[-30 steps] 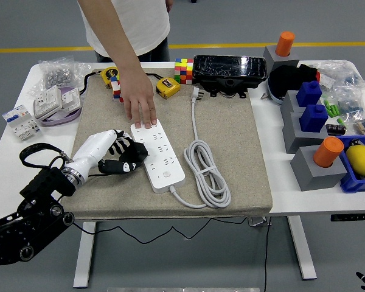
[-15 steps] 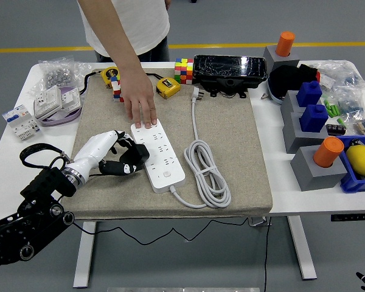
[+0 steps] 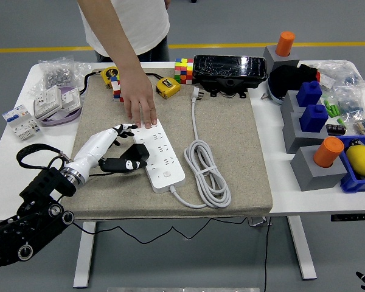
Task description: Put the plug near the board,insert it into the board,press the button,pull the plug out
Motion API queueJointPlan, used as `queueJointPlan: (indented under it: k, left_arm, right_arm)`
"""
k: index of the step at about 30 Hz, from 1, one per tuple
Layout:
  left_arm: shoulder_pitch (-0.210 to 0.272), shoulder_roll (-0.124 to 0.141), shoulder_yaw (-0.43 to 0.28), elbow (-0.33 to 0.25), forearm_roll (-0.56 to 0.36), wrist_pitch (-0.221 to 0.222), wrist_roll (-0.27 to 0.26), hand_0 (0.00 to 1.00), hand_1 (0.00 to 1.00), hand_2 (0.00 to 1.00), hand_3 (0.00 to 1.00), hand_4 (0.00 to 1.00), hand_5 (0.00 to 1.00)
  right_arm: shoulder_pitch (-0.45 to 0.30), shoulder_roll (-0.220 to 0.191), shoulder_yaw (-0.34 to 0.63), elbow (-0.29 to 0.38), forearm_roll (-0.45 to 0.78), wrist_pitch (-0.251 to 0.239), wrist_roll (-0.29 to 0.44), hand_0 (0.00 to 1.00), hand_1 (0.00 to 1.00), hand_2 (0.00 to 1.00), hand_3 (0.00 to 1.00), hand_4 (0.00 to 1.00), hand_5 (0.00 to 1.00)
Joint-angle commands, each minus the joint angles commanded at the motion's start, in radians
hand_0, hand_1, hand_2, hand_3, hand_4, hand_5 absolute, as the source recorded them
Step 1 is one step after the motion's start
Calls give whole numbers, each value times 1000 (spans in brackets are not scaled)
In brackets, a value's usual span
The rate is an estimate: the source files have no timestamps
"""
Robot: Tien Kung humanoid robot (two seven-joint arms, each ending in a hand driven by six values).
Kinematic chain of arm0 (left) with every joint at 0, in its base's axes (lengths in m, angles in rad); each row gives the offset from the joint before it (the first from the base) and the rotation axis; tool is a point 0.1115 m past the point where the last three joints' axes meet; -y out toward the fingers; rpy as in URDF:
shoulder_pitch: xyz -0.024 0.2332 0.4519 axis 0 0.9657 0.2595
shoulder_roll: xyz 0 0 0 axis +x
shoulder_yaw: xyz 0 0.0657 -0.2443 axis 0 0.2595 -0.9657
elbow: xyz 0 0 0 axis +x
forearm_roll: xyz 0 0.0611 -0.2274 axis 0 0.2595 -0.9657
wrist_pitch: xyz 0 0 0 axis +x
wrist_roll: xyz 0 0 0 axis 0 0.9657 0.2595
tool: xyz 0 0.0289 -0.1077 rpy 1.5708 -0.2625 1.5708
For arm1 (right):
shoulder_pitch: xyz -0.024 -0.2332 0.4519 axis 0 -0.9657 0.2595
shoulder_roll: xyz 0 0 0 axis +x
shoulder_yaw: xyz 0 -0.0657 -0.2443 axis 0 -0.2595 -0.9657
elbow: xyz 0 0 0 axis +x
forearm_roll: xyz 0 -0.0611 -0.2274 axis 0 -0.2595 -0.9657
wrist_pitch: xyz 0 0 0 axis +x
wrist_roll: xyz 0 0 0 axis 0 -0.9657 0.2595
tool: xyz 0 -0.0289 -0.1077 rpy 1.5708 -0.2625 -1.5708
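Observation:
A white power strip (image 3: 161,157) lies slanted on the beige mat (image 3: 231,140), its button (image 3: 166,174) near the close end. A black plug (image 3: 137,155) sits at the strip's left edge, over the middle sockets. My left hand (image 3: 118,146) is just left of it. The four fingers (image 3: 120,129) are spread and lifted off the plug, while the thumb still lies against the plug's near side. A person's hand (image 3: 140,100) reaches in from the far side and holds down the strip's far end with the fingertips.
The strip's white cord (image 3: 205,176) lies coiled to its right, ending in a white plug (image 3: 198,94). Tape measures (image 3: 167,88), a colour cube (image 3: 184,70) and a black box (image 3: 230,70) line the far edge. Blue and grey blocks (image 3: 310,118) fill the right side.
My left fingers have uncurled from the black plug and spread up toward the person's hand. The plug, the strip and the person's hand have stayed in place.

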Motion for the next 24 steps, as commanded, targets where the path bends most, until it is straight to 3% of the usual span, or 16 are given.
queueJointPlan:
  k: [2, 7, 9, 10, 15, 16, 17, 24]
  left_arm:
    - [15, 5, -6, -22, -18, 37, -40, 564, 773, 794, 860, 998, 392]
    - [90, 38, -4, -103, -83, 201, -172, 574, 768, 772, 795, 998, 443]
    - [129, 55, 1, -135, -65, 246, -163, 574, 768, 772, 795, 998, 443]
    - [144, 62, 4, -146, -54, 249, -144, 627, 776, 759, 770, 934, 456]
    - [176, 72, 28, -152, -32, 224, -108, 627, 776, 759, 770, 934, 456]
    - [178, 71, 30, -152, -30, 220, -103, 627, 776, 759, 770, 934, 456]
    - [181, 70, 36, -153, -26, 209, -91, 698, 779, 759, 688, 914, 464]
    - [167, 69, 69, -154, -19, 176, -60, 711, 780, 757, 670, 902, 457]
  right_arm:
    - [0, 0, -1, 0, -1, 1, -1, 568, 663, 675, 605, 974, 495]
    - [-2, -3, -1, 0, -1, 2, -1, 568, 663, 675, 604, 974, 495]
    - [-2, -3, -3, -2, -1, 3, -1, 568, 663, 675, 604, 974, 495]
    - [-3, -3, -2, -2, -1, 3, -1, 568, 663, 675, 605, 974, 495]
    - [1, 1, -5, -3, -1, 4, 1, 568, 663, 675, 605, 974, 495]
    - [2, 2, -6, -2, -1, 4, 1, 568, 663, 675, 605, 974, 495]
    - [4, 2, -8, -1, -1, 3, 2, 568, 663, 675, 604, 974, 495]
    - [9, -4, -16, 1, -1, 1, 1, 567, 663, 676, 604, 973, 496]
